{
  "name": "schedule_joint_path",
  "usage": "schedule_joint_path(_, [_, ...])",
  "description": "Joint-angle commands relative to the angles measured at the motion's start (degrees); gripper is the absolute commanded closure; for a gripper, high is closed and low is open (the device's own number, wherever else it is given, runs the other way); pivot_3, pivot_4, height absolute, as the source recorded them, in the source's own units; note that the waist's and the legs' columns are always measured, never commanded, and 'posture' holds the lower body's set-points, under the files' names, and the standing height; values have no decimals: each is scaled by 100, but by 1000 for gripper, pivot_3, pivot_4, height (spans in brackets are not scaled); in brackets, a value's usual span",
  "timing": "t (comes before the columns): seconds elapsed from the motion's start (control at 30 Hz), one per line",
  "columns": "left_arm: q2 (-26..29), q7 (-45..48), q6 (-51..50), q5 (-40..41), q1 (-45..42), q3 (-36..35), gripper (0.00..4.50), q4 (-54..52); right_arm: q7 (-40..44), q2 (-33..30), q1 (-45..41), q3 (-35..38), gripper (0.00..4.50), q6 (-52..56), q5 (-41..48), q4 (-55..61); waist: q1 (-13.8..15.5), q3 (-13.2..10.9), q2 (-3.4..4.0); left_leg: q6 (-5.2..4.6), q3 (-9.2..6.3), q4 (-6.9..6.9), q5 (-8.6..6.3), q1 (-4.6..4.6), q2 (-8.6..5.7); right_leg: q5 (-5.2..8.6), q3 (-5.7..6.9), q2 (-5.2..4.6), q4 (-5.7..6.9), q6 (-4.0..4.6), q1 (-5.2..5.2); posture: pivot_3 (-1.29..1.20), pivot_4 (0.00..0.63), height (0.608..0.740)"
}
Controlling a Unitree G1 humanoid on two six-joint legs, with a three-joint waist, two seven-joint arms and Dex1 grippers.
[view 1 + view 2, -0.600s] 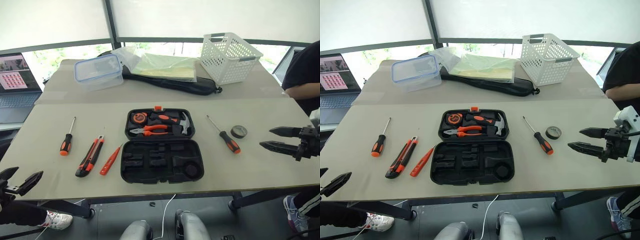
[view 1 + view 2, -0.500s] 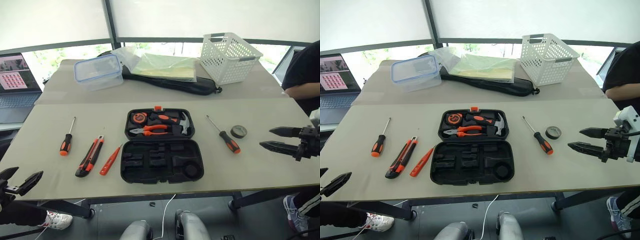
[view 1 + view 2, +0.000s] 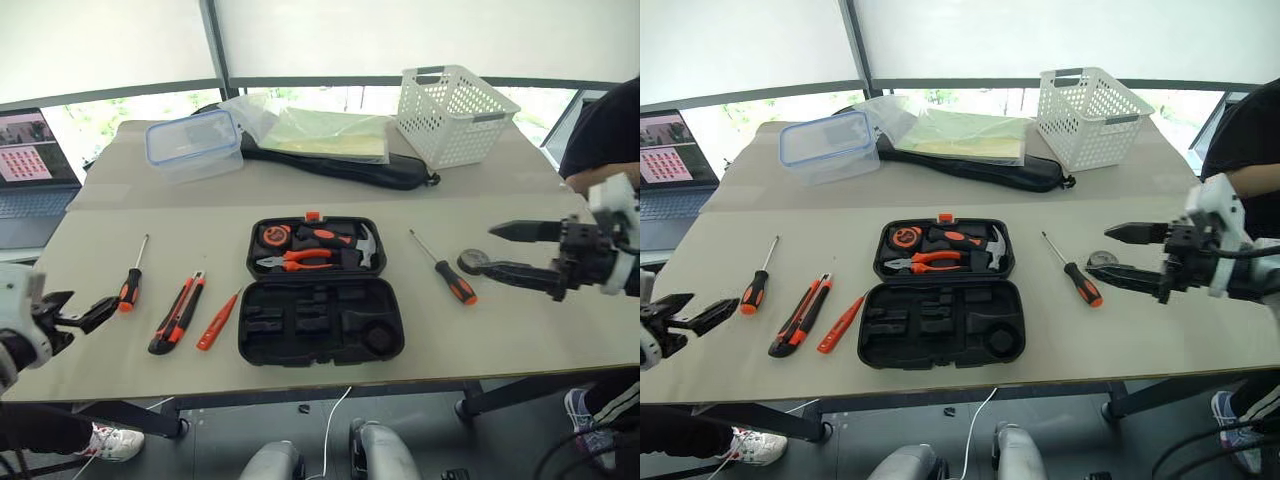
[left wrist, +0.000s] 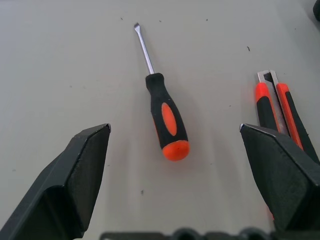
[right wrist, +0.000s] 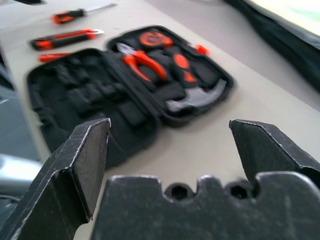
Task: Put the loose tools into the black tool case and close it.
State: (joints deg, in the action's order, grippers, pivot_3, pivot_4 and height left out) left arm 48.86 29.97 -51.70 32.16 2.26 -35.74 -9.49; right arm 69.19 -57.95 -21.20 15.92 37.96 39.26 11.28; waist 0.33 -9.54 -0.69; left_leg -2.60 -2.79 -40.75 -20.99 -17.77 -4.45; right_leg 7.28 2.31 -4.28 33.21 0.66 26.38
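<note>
Both hands spread wide, empty. Left hand (image 3: 72, 312) lines up on the screwdriver (image 4: 165, 114) at 9 o'clock of the open black tool case (image 3: 320, 290); risk: the round handle rolls out of the pinch. Right hand (image 3: 510, 250) hangs by the tape roll (image 3: 473, 262) and second screwdriver (image 3: 445, 272) at 3 o'clock; could knock them. Utility knife (image 3: 179, 312) and tester pen (image 3: 217, 321) sit left of the case. Matte grey tabletop (image 3: 560, 340). At 12 o'clock: clear box (image 3: 194, 144), white basket (image 3: 458, 114), windows.
</note>
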Motion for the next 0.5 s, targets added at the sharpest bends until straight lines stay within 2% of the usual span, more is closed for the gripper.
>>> schedule_joint_path(0.03, [240,-135,-185,-290,-553,525,34,551,-256,155,-326,-81,60,229,515,899,1,-2,-3,1,0,0,1,-7,0,-7,1,3,-3,10,7,0,150,740])
schedule_joint_path(0.2, [286,79,223,-809,-1143,1427,34,1591,-458,409,-667,-346,60,322,799,1361,13,-1,-4,0,2,0,2,-13,-13,-7,11,3,-5,11,20,0,150,740])
schedule_joint_path(0.33, [161,183,522,-976,-1642,1599,34,2562,-411,467,-609,-489,60,250,863,1644,42,0,-3,1,2,1,5,-25,-19,-7,28,-1,-5,12,36,0,150,740])
schedule_joint_path(0.43, [139,259,835,-1141,-1903,1729,747,2973,-425,504,-600,-514,0,197,827,1645,38,0,-3,10,1,-2,9,-25,-19,-8,29,-5,-3,15,34,0,150,740])
schedule_joint_path(0.5, [103,362,1099,-1177,-2004,1720,1546,3110,-429,518,-554,-493,0,157,800,1641,37,0,-3,12,3,-2,9,-16,-19,-13,17,-9,-1,20,25,0,150,740])
